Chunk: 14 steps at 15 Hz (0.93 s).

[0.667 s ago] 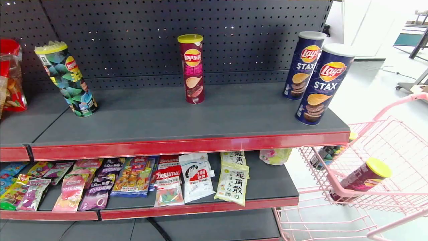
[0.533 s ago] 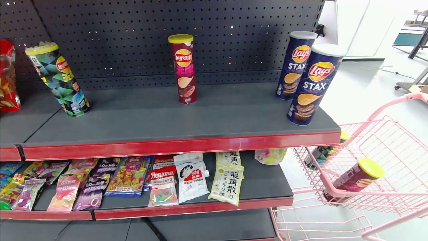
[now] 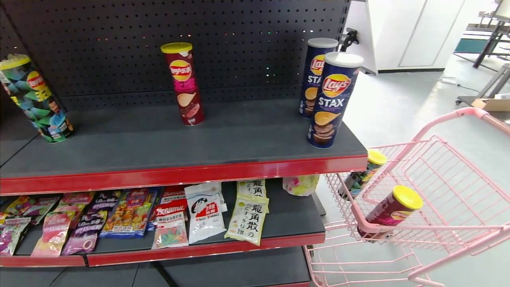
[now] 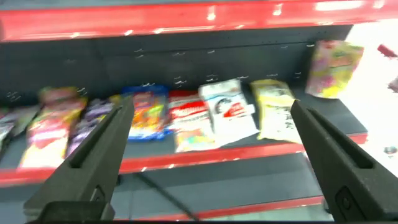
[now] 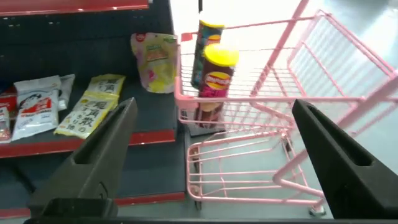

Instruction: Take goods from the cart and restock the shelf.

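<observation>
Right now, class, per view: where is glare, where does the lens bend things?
Head view: glare on the shelf edge; left can and blue cans lean outward. Left wrist view: same edge glares. Right wrist view: overlit floor behind the cart.

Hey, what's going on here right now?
A robot faces a shop shelf beside a pink cart. Its left gripper and right gripper are both open and empty. A maroon can and a darker can sit in the cart; nothing is being handled.
</observation>
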Tool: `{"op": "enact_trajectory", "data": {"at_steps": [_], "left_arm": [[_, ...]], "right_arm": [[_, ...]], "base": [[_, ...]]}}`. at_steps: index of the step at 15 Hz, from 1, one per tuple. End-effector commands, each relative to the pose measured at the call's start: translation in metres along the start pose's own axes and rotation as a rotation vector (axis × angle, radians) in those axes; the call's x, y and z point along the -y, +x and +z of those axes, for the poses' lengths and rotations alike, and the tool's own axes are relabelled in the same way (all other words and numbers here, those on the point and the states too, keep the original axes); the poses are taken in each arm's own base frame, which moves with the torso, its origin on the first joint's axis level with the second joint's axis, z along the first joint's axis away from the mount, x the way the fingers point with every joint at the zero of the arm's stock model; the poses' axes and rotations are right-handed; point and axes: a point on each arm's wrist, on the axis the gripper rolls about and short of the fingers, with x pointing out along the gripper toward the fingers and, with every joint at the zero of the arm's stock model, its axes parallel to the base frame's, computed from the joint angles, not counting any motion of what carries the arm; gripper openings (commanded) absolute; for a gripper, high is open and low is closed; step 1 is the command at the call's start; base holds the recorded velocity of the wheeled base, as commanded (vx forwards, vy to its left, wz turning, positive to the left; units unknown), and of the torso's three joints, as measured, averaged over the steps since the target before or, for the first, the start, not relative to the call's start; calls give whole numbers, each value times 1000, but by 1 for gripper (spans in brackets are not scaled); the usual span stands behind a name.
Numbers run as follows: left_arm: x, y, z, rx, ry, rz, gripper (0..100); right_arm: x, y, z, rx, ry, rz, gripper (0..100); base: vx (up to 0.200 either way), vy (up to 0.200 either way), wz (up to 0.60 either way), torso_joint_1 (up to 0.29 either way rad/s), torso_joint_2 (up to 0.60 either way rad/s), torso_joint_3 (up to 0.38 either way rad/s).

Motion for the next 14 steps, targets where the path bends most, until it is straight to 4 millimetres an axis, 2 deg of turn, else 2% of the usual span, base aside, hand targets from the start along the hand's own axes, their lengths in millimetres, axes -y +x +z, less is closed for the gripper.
{"op": "enact_trajectory", "data": {"at_steps": [1,7,12,14], "left_arm": [[0,0,0,-1,0,0,100],[0,0,0,-2,-2,0,100],[0,0,0,-2,-4,0,100],[0,0,0,-2,-2,0,100]], "right_arm": [[0,0,0,0,0,1,100],[0,0,0,0,1,-6,100],[0,0,0,2,4,-6,100],[0,0,0,2,3,-6,100]], "base": [[0,0,-600,2,-7,2],[0,0,-600,2,1,4],[0,0,0,-8,16,11],[0,0,0,-112,324,200]]}}
